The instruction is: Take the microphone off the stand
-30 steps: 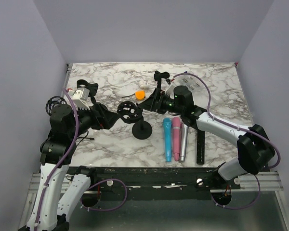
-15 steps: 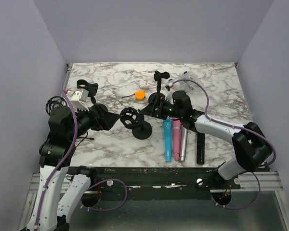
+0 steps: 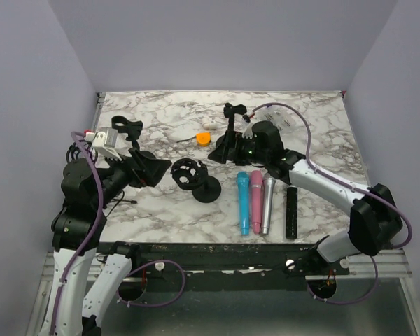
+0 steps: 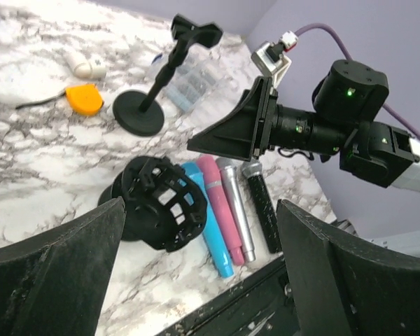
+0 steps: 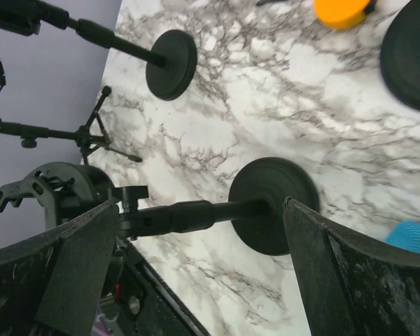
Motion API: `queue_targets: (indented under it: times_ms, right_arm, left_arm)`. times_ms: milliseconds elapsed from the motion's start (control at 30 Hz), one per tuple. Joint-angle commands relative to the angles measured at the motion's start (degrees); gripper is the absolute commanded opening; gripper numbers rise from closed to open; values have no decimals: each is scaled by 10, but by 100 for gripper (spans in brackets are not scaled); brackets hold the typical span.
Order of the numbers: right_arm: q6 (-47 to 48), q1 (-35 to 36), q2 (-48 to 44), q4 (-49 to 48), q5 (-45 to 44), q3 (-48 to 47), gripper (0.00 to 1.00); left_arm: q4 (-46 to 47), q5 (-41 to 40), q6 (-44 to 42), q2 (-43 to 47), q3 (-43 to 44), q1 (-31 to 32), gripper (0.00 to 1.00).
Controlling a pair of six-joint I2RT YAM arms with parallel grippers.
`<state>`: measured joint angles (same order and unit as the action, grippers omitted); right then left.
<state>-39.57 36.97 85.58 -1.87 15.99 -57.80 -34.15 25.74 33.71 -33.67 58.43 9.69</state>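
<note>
We are looking down on a marble table (image 3: 161,112) where the stand (image 3: 208,190) is resting on its round base near the middle. Its cage-shaped holder (image 4: 164,204) is sitting up and to the left of that base in the top view. Four microphones are lying flat on the marble just right of the base, side by side and off the stand. The blue microphone (image 3: 243,203) is touching the pink microphone (image 3: 255,199), which is touching the silver microphone (image 3: 266,203), and the black microphone (image 3: 291,212) is lying slightly apart on the right. We cannot tell which of the four is the one in question. The left gripper (image 3: 159,171) is hovering just left of the holder, its fingers spread wide and holding nothing. The right gripper (image 4: 203,142) is hanging behind the stand, its fingers also wide apart and holding nothing. Its wrist camera is showing the stand's pole and base framed between them, with no contact that we can see. A second stand (image 3: 229,129) with a clip is standing at the back, beside an orange object (image 3: 204,138). A third stand (image 3: 126,127) is rising at the left.
</note>
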Motion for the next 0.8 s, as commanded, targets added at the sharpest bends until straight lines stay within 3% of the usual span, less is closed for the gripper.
queue_targets:
  times_ms: [0, 333, 467, 767]
  right_arm:
    - [76, -6, -57, 128, -97, -67, 100]
    - [171, -6, -168, 295, -288, -229, 100]
    - [215, -6, -229, 300, -346, -269, 100]
    - [273, -6, -332, 276, -461, -334, 100]
  left_arm:
    - [68, -30, 35, 3, 47, -4, 88]
    - [82, -119, -67, 22, 208, -3, 93]
    - [121, -162, -116, 63, 212, -4, 98]
    - [152, -264, -173, 157, 203, -4, 99]
